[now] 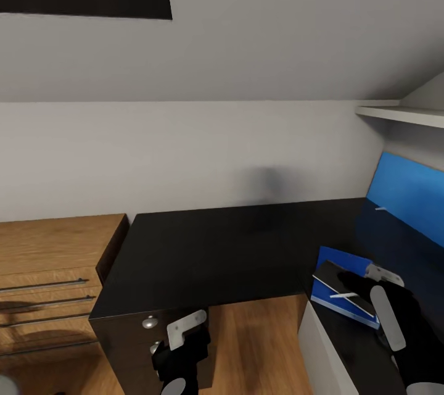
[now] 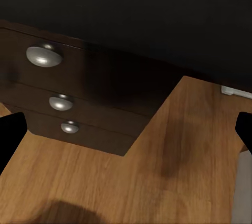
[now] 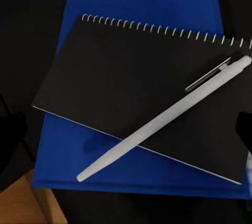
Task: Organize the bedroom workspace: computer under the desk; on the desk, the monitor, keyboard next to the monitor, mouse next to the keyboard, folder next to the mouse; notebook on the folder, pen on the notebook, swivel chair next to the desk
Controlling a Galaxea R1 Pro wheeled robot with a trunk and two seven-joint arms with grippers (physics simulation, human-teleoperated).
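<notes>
While the white pen (image 3: 167, 116) is lying across the black notebook (image 3: 126, 93) on the blue folder (image 3: 152, 3) at lower right of the head view, the right gripper (image 3: 126, 145) is hovering wide above, stacking seemingly finishing, so withdrawing is coming next.

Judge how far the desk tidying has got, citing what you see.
Done: the pen lies on the notebook, stacked on the blue folder on the desk. In hand: nothing; both grippers look open. Left: keyboard, mouse and chair placement cannot be confirmed here.
</notes>
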